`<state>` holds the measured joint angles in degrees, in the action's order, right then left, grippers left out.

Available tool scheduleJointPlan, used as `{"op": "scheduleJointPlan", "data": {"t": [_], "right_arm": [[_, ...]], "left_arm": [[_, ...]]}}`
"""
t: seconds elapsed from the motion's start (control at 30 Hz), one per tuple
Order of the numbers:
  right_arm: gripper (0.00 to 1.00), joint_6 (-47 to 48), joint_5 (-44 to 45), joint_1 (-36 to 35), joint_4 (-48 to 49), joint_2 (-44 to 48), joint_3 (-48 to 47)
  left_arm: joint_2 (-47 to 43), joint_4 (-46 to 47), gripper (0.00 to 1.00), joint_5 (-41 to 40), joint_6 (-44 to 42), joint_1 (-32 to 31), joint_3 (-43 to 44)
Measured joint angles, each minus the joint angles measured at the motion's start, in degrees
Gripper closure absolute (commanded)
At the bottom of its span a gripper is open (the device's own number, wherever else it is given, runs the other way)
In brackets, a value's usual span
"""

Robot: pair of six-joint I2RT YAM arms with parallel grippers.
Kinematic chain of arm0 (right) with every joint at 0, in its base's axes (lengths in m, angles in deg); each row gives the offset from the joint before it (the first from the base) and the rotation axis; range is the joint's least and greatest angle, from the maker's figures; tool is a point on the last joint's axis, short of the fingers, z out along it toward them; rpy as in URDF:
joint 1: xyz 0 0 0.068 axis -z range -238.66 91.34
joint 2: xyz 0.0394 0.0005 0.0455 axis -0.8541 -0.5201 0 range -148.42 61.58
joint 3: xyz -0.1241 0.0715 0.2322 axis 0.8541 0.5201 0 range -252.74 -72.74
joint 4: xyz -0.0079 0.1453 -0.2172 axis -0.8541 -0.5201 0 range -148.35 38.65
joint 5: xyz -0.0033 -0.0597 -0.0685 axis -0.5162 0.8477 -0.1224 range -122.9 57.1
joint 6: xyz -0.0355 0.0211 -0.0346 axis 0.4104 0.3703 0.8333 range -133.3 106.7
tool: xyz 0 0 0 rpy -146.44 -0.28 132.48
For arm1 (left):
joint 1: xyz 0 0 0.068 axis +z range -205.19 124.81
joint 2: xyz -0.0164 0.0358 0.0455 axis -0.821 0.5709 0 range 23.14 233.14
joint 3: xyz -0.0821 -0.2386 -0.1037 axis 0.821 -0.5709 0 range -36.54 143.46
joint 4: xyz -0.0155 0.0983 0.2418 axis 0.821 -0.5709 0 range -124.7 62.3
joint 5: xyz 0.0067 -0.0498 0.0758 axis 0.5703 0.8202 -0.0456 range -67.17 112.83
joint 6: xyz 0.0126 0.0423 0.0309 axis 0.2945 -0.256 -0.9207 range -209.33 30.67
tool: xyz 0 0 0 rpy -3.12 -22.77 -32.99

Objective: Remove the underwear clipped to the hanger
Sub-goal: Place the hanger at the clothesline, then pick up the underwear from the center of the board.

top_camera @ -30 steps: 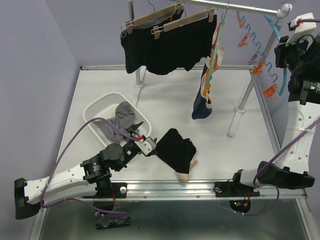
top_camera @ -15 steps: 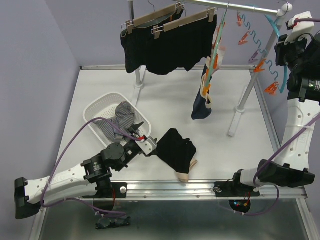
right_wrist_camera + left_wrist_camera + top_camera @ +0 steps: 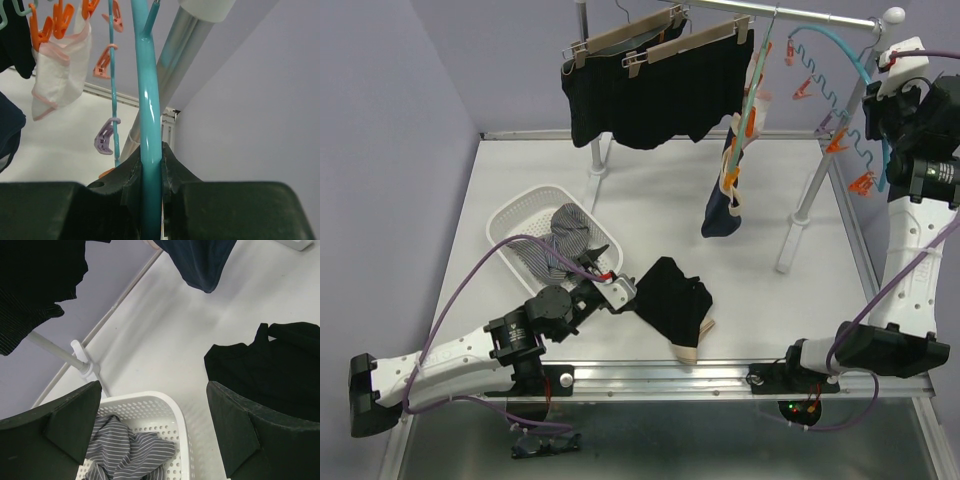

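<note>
My right gripper (image 3: 876, 88) (image 3: 150, 159) is shut on the teal bar of the clip hanger (image 3: 825, 45) (image 3: 149, 100), high at the right end of the rail. A navy piece (image 3: 720, 212) and a white-pink piece (image 3: 761, 100) (image 3: 59, 75) hang from the orange pegs of another, pale green hanger. Two black shorts (image 3: 660, 95) hang clipped on wooden hangers. My left gripper (image 3: 623, 291) (image 3: 154, 390) is open and empty, low over the table between the basket and a black garment (image 3: 675, 297) (image 3: 270, 370) lying flat. A grey-striped piece (image 3: 560, 240) (image 3: 127, 452) lies in the basket.
A white perforated basket (image 3: 510, 222) (image 3: 177, 415) stands at the left of the table. The rack's two posts (image 3: 798, 215) (image 3: 598, 160) stand on the table. Loose orange and purple pegs (image 3: 860, 182) (image 3: 105, 137) dangle near my right gripper.
My right gripper has drawn the teal hanger's right end slightly down and leftward, tilting the hanger; the pegs and the navy piece swung slightly left. The left arm has barely moved.
</note>
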<state>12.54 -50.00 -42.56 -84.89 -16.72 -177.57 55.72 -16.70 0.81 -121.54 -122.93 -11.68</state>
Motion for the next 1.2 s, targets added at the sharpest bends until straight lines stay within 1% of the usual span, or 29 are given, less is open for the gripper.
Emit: {"op": "scheduleJointPlan", "data": {"t": [0.1, 0.13, 0.23, 0.27, 0.33, 0.37, 0.43, 0.47, 0.5, 0.53, 0.73, 0.83, 1.03, 1.2], "right_arm": [[0.84, 1.0, 0.0, 0.0, 0.9, 1.0, 1.4], [0.7, 1.3, 0.0, 0.0, 1.0, 1.5, 1.7], [0.56, 2.1, 0.1, 0.0, 1.0, 2.8, 2.7], [0.45, 2.4, 0.2, 0.0, 1.0, 3.3, 2.7], [0.36, 2.7, 0.2, 0.0, 1.1, 4.2, 2.7], [0.27, 2.6, 0.2, 0.0, 1.1, 4.9, 2.7], [0.2, 2.5, 0.2, 0.0, 1.3, 6.1, 2.7], [0.12, 2.4, 0.3, 0.0, 1.5, 6.8, 2.7], [0.08, 1.9, 0.4, 0.0, 1.5, 7.3, 2.7], [0.0, 1.7, 0.5, 0.0, 1.6, 7.7, 2.7], [0.0, -0.5, 0.8, 0.0, 1.9, 10.8, 2.7], [0.0, -2.0, 0.1, 0.0, 1.9, 13.7, 3.0], [0.0, -3.2, -4.8, 0.0, 2.2, 26.0, 10.9], [0.0, -3.5, -10.5, 0.0, 2.1, 33.7, 17.4]], "left_arm": [[0.1, -0.1, 0.02, 0.0, 0.0, 0.0, 0.0], [0.2, -0.1, 0.02, 0.0, 0.0, 0.1, 0.0], [0.4, -0.2, 0.02, 0.1, 0.0, 0.1, 0.0], [0.4, -0.2, 0.02, 0.2, 0.0, 0.1, 0.0], [0.4, -0.2, 0.02, 0.2, 0.0, 0.1, 0.0], [0.4, -0.2, 0.02, 0.2, 0.0, 0.2, 0.0], [0.4, -0.2, 0.02, 0.2, 0.0, 0.3, 0.0], [0.4, -0.2, 0.02, 0.2, 0.0, 0.3, 0.0], [0.4, -0.2, 0.02, 0.2, 0.0, 0.4, 0.0], [0.4, -0.2, 0.02, 0.2, 0.0, 0.4, 0.0], [-0.4, -0.2, 0.01, 0.9, 0.1, 0.4, 0.0], [-1.7, 0.0, 0.01, 1.9, 0.7, 0.4, 0.0], [-2.3, 0.7, 0.01, 4.7, 2.1, 0.7, 0.0], [0.9, 1.5, 0.01, 6.3, 4.7, 1.3, 0.0]]}}
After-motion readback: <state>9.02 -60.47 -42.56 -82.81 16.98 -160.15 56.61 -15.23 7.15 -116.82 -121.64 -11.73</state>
